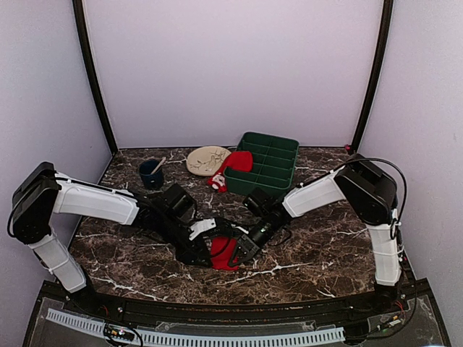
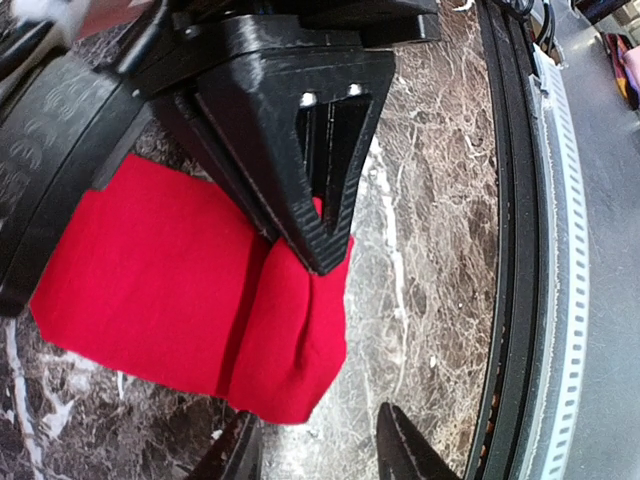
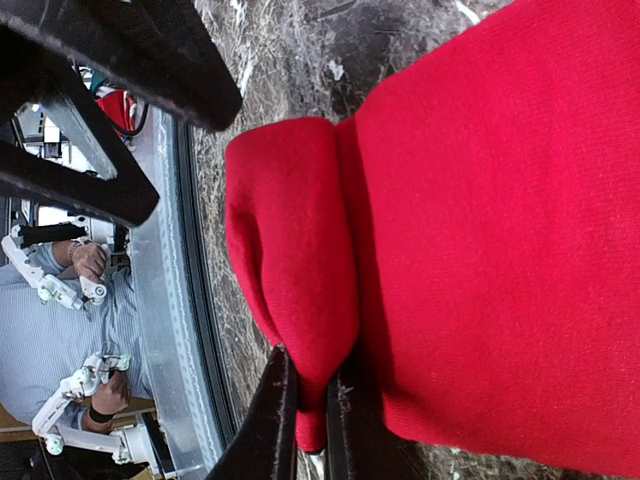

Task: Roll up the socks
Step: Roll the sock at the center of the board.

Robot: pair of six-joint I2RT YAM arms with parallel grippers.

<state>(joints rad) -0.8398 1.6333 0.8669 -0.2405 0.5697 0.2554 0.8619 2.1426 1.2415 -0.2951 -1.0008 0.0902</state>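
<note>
Right pincer (image 3: 308, 395) clamped on red sock (image 3: 480, 220) fold; left pincer (image 2: 318, 455) half-open, empty, at sock edge.

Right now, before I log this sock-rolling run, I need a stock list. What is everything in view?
near sock: one, bright red, front centre of the table, partly folded
far sock: one, red with a white patterned end, at the tray's left corner
tray: one, dark green, with compartments, back right of centre
plate: one, cream, back centre, left of the far sock
cup: one, dark blue, a stick in it, back left
table: one, dark marble pattern
left end effector: one, black, open, by the near sock's edge
right end effector: one, black, shut on the near sock's fold
</note>
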